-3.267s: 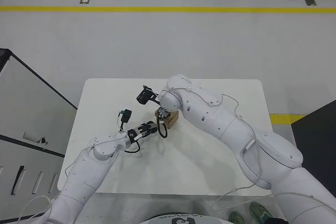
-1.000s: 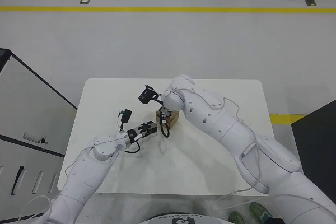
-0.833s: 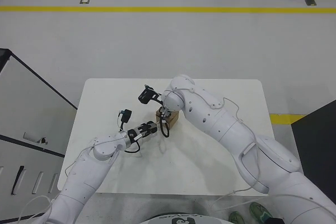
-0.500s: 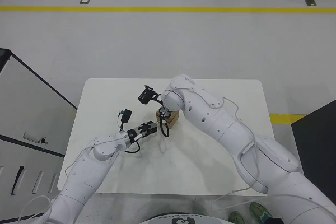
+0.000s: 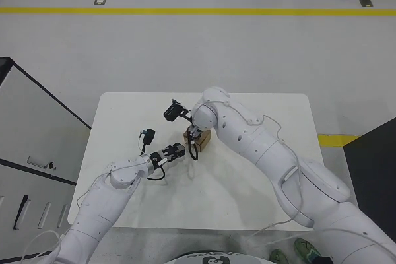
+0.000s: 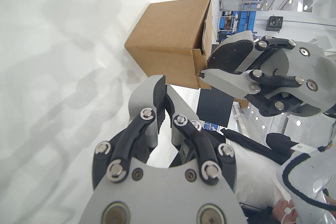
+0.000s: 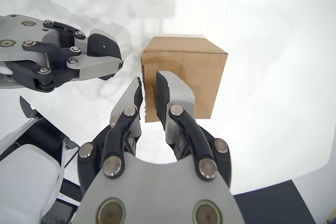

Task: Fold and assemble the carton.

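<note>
Your right tool [image 7: 148, 83] holds its fingers apart around one upright wall of the brown carton [image 7: 189, 72], which stands on the white bench [image 7: 262, 12] directly ahead of it. Your left tool [image 6: 164, 89], fingers [image 6: 143, 96] pressed together on nothing, hangs just beside that wall, not touching.
</note>
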Robot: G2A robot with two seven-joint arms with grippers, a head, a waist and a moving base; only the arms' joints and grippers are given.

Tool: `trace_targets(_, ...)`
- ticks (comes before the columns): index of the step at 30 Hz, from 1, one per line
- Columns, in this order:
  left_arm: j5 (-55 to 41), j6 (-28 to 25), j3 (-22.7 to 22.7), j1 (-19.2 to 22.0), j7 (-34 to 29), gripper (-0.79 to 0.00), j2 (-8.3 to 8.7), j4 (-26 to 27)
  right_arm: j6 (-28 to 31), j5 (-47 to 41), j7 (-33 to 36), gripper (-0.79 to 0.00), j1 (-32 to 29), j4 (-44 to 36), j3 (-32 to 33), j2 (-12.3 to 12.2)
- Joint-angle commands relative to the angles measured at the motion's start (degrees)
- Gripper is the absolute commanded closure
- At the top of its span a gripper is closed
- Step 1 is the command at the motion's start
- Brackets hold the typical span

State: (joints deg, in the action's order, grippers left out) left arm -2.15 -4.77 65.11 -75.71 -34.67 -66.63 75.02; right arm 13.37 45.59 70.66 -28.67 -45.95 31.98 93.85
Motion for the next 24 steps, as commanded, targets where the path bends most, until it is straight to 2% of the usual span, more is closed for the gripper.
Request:
trace_targets(1,0.0,0.0,0.0,0.0,0.0,0.0,0.0,0.0,-0.13,-0.92,-0.39,-0.259,0.04,0.53,0.7,-0.03)
trace_targets(4,0.0,0.0,0.0,0.0,0.0,0.0,0.0,0.0,0.05,-2.08,-0.73,-0.317,0.05,1.17,1.7,-0.16)
trace_targets(15,0.0,0.0,0.0,0.0,0.0,0.0,0.0,0.0,1.1,-9.18,-1.15,-0.268,-0.7,2.92,6.63,-1.15)
trace_targets(24,0.0,0.0,0.0,0.0,0.0,0.0,0.0,0.0,1.02,-11.7,-0.26,-0.265,-1.36,2.7,9.02,-2.07)
